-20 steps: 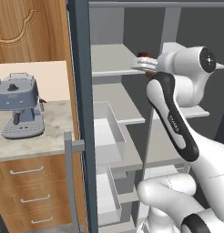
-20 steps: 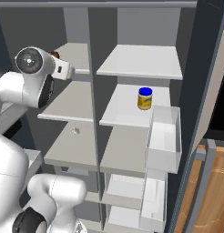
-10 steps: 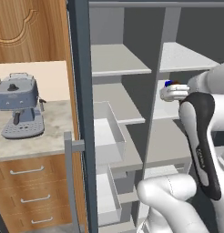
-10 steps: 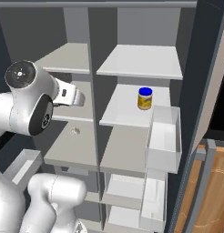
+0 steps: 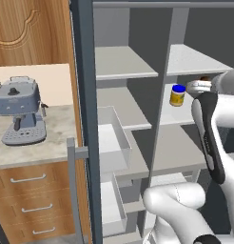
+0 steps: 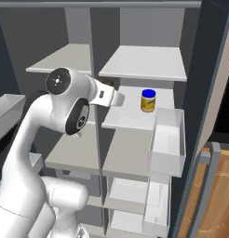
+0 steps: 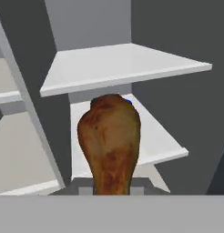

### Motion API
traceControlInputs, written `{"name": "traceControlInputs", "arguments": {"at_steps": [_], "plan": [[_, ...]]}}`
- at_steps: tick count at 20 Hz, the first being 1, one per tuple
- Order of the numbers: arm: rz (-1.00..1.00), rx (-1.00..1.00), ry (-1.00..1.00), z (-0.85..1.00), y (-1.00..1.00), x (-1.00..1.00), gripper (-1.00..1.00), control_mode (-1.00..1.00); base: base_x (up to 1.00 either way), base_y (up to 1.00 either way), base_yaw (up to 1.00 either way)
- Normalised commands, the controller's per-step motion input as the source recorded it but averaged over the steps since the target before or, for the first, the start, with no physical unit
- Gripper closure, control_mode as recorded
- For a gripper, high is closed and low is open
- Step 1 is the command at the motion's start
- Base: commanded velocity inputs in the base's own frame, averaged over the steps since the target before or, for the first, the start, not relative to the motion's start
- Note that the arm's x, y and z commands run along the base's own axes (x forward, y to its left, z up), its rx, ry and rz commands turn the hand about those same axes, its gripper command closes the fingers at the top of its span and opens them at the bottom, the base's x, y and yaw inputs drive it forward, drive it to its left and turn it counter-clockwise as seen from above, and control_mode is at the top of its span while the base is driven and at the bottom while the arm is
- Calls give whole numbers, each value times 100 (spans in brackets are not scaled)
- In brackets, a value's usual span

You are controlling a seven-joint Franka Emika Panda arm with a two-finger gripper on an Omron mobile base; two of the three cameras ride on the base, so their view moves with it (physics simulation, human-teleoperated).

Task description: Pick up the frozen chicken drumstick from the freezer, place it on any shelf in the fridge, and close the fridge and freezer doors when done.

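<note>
My gripper is shut on the frozen chicken drumstick, a brown knobbly lump standing up close in the hand view. The gripper holds the drumstick in front of the fridge, level with its second board, left of the yellow jar. From the left, the drumstick peeks over the gripper beside the jar. The top shelf lies bare above. The freezer stands open to the left.
The freezer door hangs open with pale bins. The fridge door is open too, with its bins close to the jar's shelf. A grey coffee machine sits on the counter above wooden drawers.
The arm has swung right from the freezer's upper shelf, past the centre divider, to the fridge half. The drumstick stayed in the gripper.
</note>
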Motion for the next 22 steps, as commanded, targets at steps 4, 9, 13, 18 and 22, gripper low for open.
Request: {"name": "traceControlInputs", "arguments": {"at_steps": [4, 9, 13, 18, 22], "plan": [[-12, 1, -7, 33, -100, 100, 100, -100, 0, 0, 0], [-3, 6, 3, 38, -95, 98, 100, -100, 0, 0, 0], [2, 3, 1, 26, -40, 96, 100, -100, 0, 0, 0], [2, 0, 20, 6, -7, 81, 100, -100, 0, 0, 0], [3, -2, 14, -15, -3, 88, 100, -100, 0, 0, 0]]}}
